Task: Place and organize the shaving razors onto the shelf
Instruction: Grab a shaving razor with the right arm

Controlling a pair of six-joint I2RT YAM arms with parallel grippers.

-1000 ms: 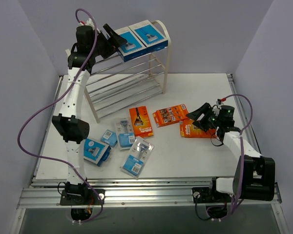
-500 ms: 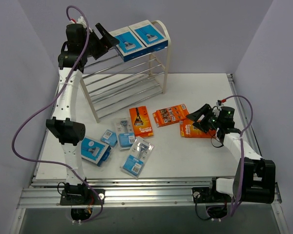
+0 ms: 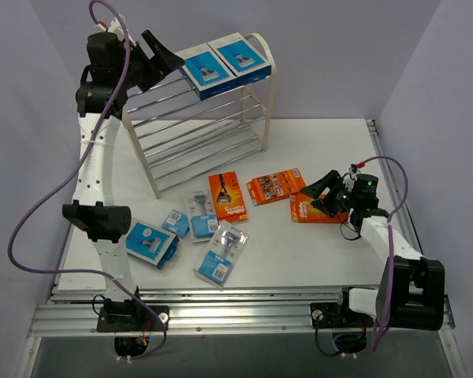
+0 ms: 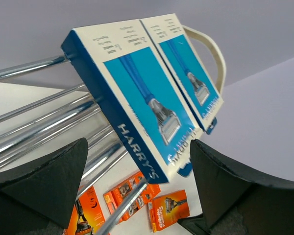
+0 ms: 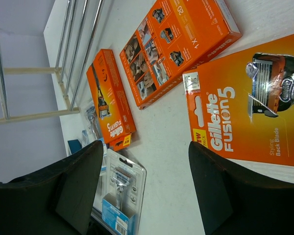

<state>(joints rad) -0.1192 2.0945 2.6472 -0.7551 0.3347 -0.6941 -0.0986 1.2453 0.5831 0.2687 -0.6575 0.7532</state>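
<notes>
Drawing the left gripper back from the shelf, with two boxes set on the top tier.

Nearest, clear blister packs (image 3: 221,253) and a blue box (image 3: 146,242) are seen lying flat on the table (image 3: 299,260). Further in, the right gripper (image 5: 146,147) is held low, jaws parted and nothing between them, at the edge of an orange pack (image 5: 250,117) printed "Gillette FUSION5" and "Styling Back Blade". As this pack lies flat, it is judged best taken by one long edge and tipped up before lifting. "Gillette Fusion5" is also read on a second orange pack (image 5: 110,100). Farthest, two blue boxes (image 4: 147,103) marked "HARRY'S" are seen side by side on the top rods of the shelf (image 3: 264,59), with the left gripper (image 4: 139,147) spread wide and empty before them.
</notes>
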